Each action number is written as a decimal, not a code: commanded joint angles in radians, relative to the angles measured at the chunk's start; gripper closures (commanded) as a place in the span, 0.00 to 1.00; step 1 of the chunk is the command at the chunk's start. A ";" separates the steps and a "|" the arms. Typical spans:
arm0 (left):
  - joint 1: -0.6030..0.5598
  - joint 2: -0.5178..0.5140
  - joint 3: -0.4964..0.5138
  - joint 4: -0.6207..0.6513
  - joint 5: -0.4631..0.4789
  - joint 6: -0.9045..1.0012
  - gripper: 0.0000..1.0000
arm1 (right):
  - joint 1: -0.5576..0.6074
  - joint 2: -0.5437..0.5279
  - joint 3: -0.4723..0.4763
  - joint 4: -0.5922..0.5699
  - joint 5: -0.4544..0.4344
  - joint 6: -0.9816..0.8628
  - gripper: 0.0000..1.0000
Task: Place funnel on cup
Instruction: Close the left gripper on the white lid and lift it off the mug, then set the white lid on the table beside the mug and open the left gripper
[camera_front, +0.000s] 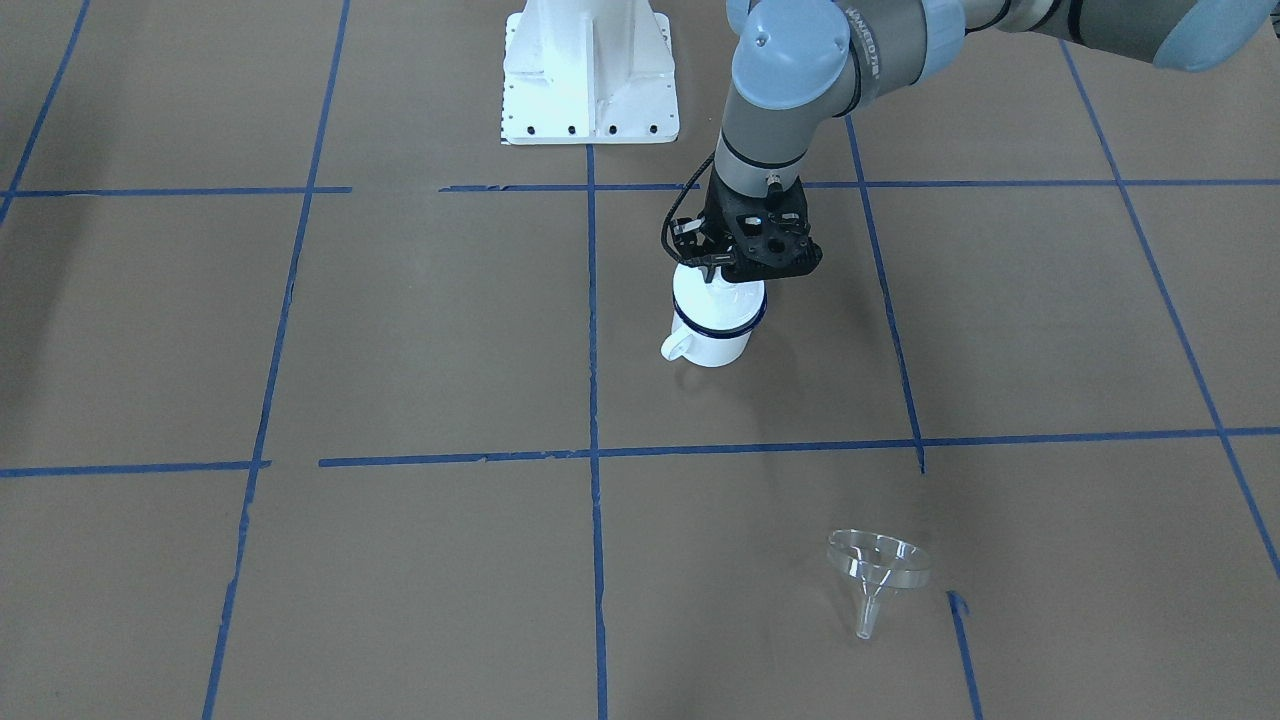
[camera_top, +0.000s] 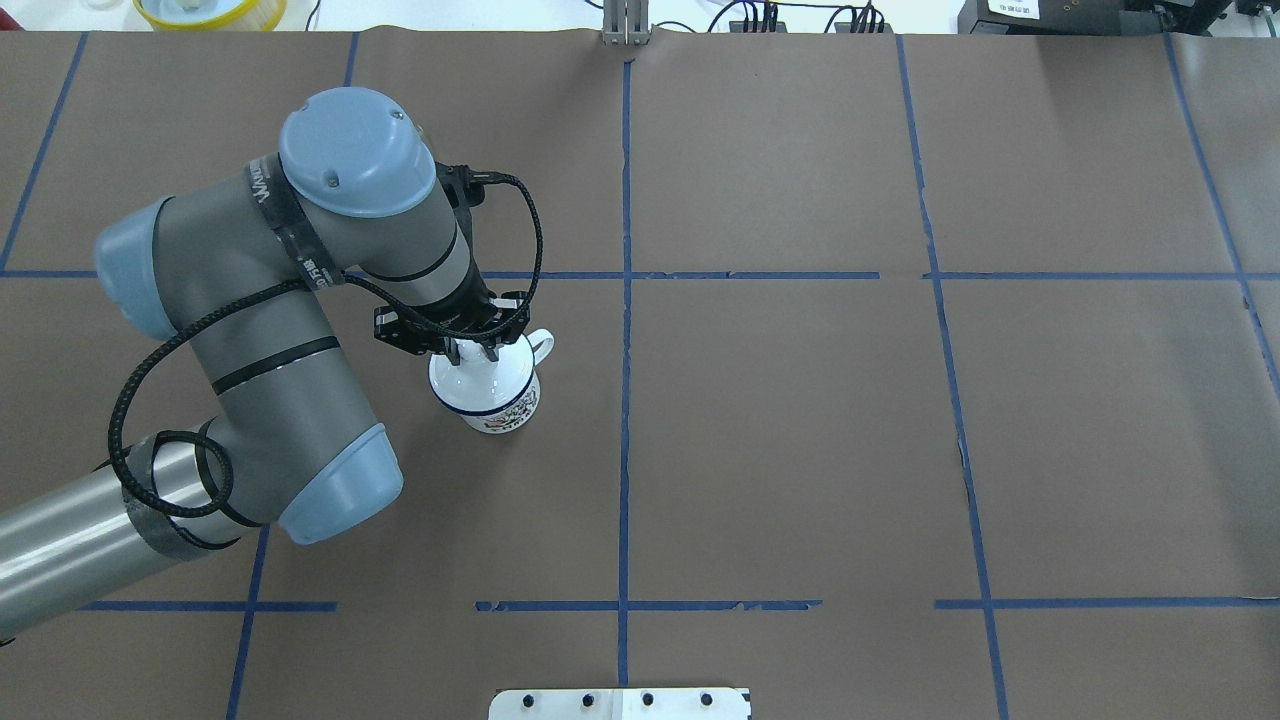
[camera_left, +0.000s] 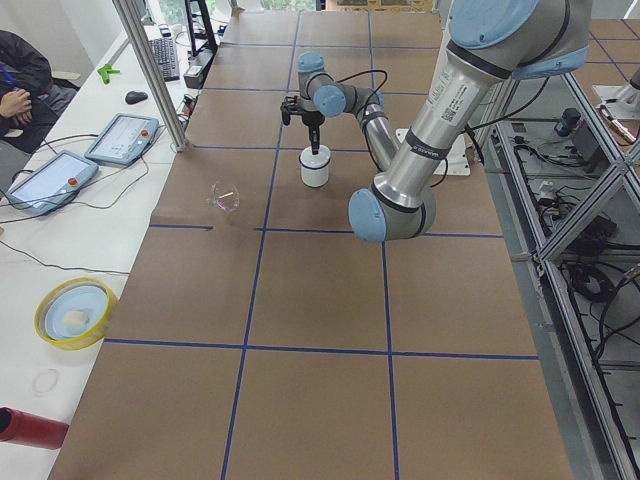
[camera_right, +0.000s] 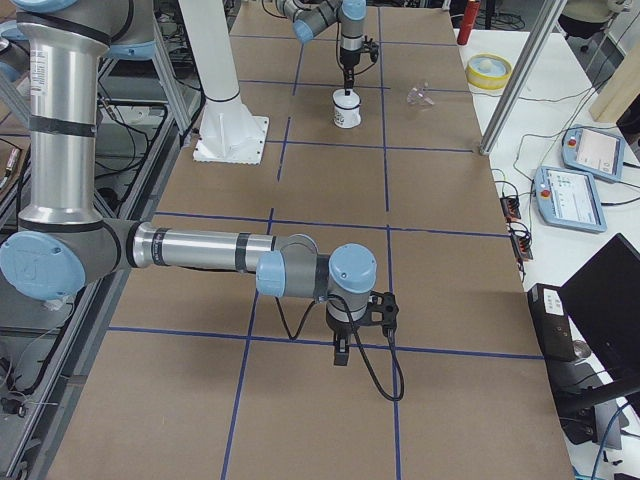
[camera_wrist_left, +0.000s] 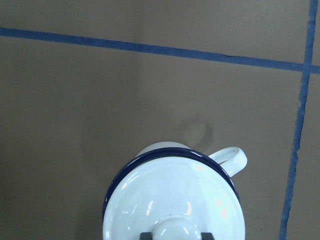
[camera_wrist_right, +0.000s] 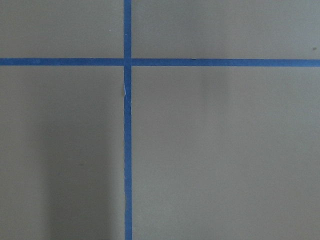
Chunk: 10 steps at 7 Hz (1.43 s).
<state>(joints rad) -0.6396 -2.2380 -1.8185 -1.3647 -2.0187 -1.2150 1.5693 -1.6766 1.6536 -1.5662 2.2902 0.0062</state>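
Judged as the uncovering step, with the left arm (camera_top: 260, 400) posed over the cup (camera_front: 712, 335): next calls for lifting the lid (camera_wrist_left: 175, 195) straight off and aside, then fetching the funnel (camera_front: 878, 560), lying tipped on the table well apart. Wrist held vertical, left gripper (camera_top: 472, 352) apparently pinching the lid's knob. Right gripper (camera_right: 341, 350) pointing down far off, spread or closed impossible to tell.

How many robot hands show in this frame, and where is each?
2. The left hand is down at the knob of the lid on the cup. The right hand hangs low over the table, far from the cup.
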 joint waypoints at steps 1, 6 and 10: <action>-0.006 -0.005 -0.057 0.033 0.002 0.003 1.00 | 0.000 0.000 0.000 0.000 0.000 0.000 0.00; -0.017 0.340 -0.444 0.009 0.088 0.083 1.00 | 0.000 0.000 0.000 0.000 0.000 0.000 0.00; 0.092 0.502 -0.192 -0.428 0.186 -0.032 1.00 | 0.000 0.000 0.000 0.000 0.000 0.000 0.00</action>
<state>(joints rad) -0.5725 -1.7486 -2.1199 -1.6742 -1.8472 -1.2183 1.5693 -1.6766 1.6536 -1.5662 2.2903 0.0061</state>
